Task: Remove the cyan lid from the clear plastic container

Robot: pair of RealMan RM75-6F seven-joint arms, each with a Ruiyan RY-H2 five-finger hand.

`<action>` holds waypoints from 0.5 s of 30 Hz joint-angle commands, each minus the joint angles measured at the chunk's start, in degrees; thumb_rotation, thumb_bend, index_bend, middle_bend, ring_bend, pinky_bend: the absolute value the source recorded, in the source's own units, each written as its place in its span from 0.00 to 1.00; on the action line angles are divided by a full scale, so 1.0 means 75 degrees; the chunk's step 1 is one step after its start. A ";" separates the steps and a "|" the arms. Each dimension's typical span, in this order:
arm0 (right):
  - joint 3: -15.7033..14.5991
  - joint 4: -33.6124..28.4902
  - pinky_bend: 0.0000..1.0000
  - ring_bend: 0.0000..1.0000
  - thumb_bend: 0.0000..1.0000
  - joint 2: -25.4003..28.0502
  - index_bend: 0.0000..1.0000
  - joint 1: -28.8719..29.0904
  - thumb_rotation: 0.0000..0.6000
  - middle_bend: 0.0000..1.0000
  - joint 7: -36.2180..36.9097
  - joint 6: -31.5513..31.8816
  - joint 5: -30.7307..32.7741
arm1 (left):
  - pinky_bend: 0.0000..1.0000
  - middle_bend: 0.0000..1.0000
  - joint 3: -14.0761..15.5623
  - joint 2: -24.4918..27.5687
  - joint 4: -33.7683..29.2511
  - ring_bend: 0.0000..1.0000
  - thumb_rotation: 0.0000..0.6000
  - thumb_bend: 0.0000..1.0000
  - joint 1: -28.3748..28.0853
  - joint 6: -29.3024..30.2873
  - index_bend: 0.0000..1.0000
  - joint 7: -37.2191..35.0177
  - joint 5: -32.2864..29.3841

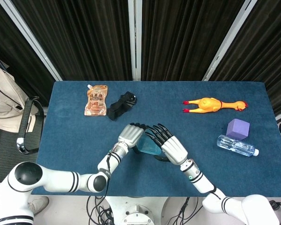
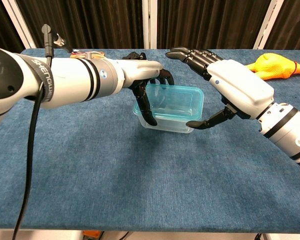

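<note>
The clear plastic container [image 2: 166, 121] stands mid-table with its cyan lid [image 2: 176, 101] on top; in the head view only a bit of the lid [image 1: 148, 146] shows between the hands. My left hand [image 2: 146, 79] [image 1: 131, 134] grips the container's left end, fingers curled over the lid's edge and thumb down the front wall. My right hand [image 2: 233, 85] [image 1: 170, 145] hovers over the right end with its fingers spread above the lid. Its thumb reaches toward the front right corner, and I cannot tell whether it touches.
At the back left lie an orange pouch [image 1: 96, 99] and a black object [image 1: 121, 105]. A rubber chicken [image 1: 210, 104] lies at the back right. A purple cube [image 1: 238, 128] and a water bottle [image 1: 236, 145] sit near the right edge.
</note>
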 commanded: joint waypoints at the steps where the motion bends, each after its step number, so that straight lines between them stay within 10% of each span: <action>1: -0.0034 -0.0060 0.00 0.00 0.04 0.0060 0.00 0.0027 1.00 0.00 -0.0069 -0.0026 0.0002 | 0.20 0.30 0.0008 0.0002 0.0013 0.18 1.00 0.00 -0.0008 0.0002 0.31 -0.0005 0.0010; 15: -0.0103 -0.0410 0.00 0.00 0.16 0.0336 0.00 0.0002 1.00 0.02 -0.0397 -0.0044 0.0128 | 0.20 0.29 0.0082 -0.0001 0.0029 0.18 1.00 0.00 -0.0044 0.0084 0.31 0.0032 0.0125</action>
